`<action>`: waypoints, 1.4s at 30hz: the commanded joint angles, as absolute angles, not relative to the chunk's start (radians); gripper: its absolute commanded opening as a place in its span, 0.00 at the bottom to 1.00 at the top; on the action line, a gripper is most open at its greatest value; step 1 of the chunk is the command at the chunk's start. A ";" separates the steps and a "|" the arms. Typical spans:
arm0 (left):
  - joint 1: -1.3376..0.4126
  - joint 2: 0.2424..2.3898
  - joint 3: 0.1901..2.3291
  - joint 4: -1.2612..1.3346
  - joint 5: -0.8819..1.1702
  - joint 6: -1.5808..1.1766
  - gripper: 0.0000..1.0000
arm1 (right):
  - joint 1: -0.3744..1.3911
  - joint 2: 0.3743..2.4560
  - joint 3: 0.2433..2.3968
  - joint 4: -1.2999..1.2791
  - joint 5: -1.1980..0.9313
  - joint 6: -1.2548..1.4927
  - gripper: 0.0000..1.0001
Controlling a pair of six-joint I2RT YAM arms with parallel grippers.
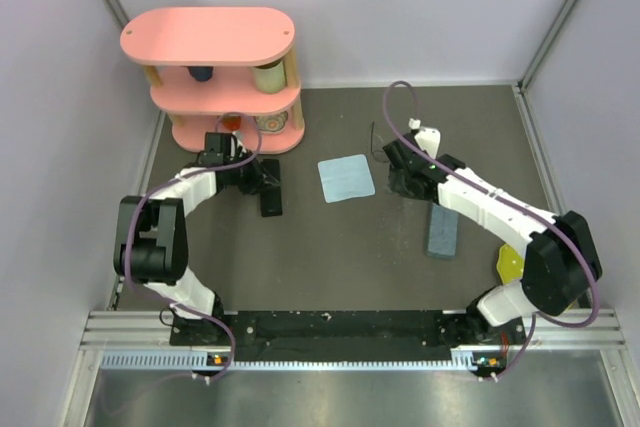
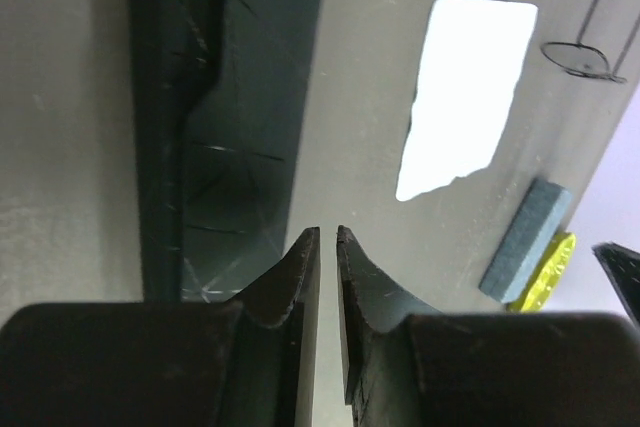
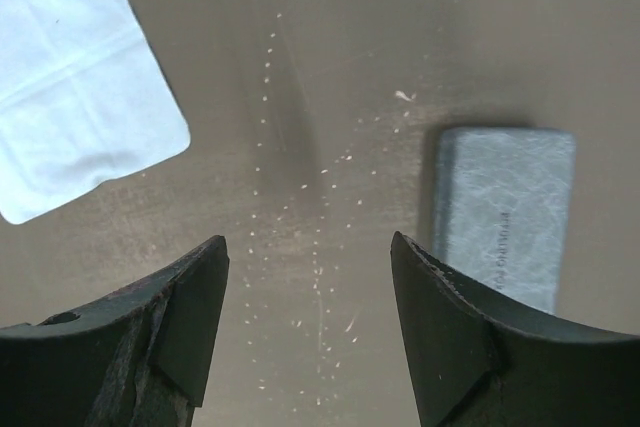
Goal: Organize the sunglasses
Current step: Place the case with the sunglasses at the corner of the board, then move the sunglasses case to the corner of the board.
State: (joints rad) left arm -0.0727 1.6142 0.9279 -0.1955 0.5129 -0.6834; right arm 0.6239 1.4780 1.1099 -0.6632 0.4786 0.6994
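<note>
Eyeing the wire-frame sunglasses point(image 2: 583, 59): they lie flat on the tabletop point(image 1: 340, 267) toward the far edge, right of centre. They sit just past the far right corner of the light blue cloth point(image 1: 346, 178), near my right tool point(image 3: 308, 247). Thin dark wire, roundish lenses, one arm sticking out straight.

My read: very light, springy, easy to bend, lenses will scratch, and the wire sits too low for a side pinch. Best hold is probably the bridge or a hinge corner, jaws across the rim, gentle squeeze. White pair: can't place it for sure in these views.

Right tool is open and empty over bare matte tabletop with pale specks, cloth on one side, grey-blue case point(image 3: 500, 207) on the other. That case looks rigid, oblong, rounded corners, marbled skin.

Left tool point(image 2: 327, 237) is closed to a thin slit, nothing in it. It sits beside the black case point(image 2: 200, 127), left of centre, near the pink shelf point(image 1: 210, 37). Black case is dark and scuffed. Cloth is soft, creased into squares.
</note>
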 commanded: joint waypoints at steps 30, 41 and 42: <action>-0.083 1.660 0.988 -0.407 0.262 -0.641 0.30 | 0.563 1.543 1.016 -0.827 0.604 0.741 0.95; -0.083 1.542 1.066 -0.426 0.385 -0.629 0.49 | 0.512 1.624 0.945 -0.726 0.476 0.696 0.99; -0.083 1.533 1.077 -0.433 0.385 -0.627 0.49 | 0.502 1.623 0.936 -0.713 0.462 0.696 0.99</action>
State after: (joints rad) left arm -0.0868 1.6180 1.0119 -0.4068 0.3569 -0.6521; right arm 0.5446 1.6150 0.9684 -0.7902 0.5503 0.6994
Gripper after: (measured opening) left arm 0.486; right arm 0.987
